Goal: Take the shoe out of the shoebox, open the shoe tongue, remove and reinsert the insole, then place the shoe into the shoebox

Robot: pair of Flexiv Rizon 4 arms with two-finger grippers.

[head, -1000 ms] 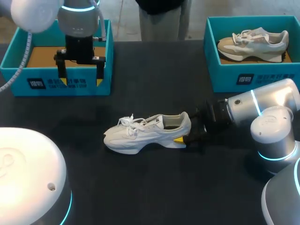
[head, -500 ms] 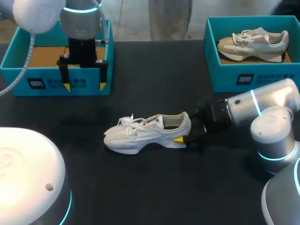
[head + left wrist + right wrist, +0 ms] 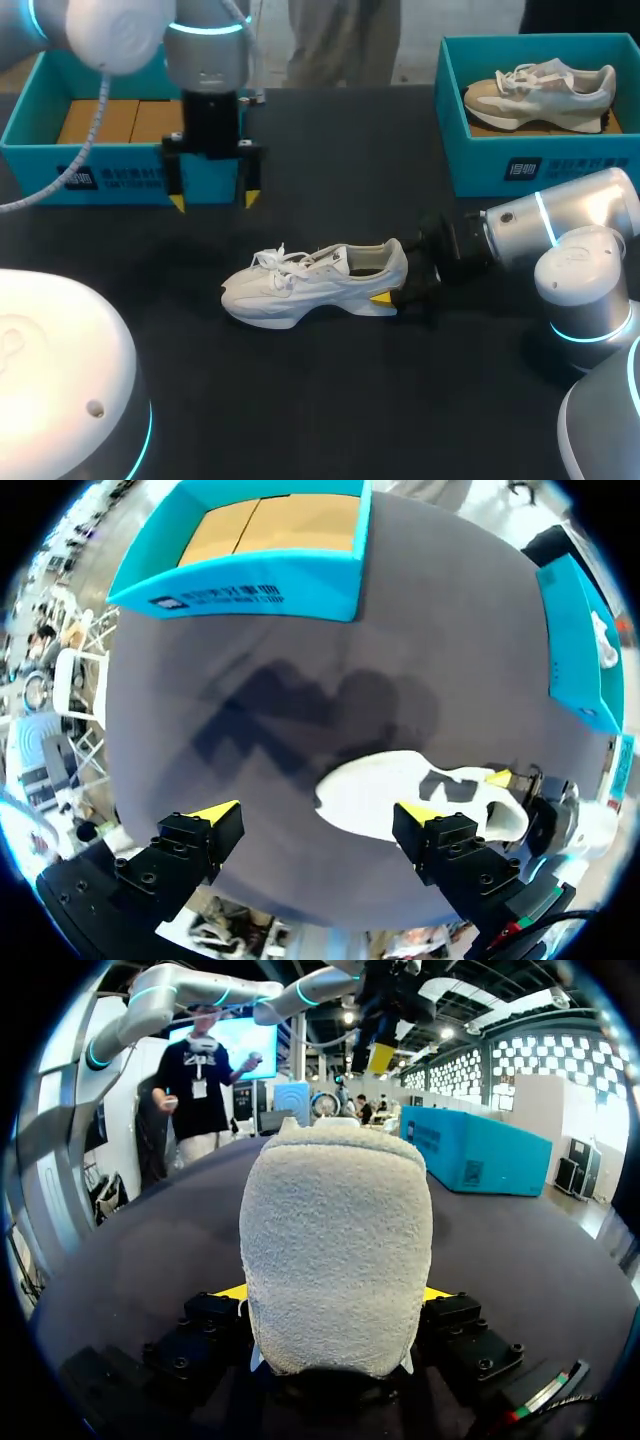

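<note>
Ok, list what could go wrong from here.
The right pincer grips the white shoe only at its heel, so the shoe may twist or slip once pulled on. Loose laces could snag a finger.

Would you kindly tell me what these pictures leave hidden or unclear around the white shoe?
Head view: white shoe hides one fingertip of right gripper; insole too dark to tell.
Right wrist view: heel blocks the laces and toe.
Left wrist view: second shoebox cut by rim.
</note>
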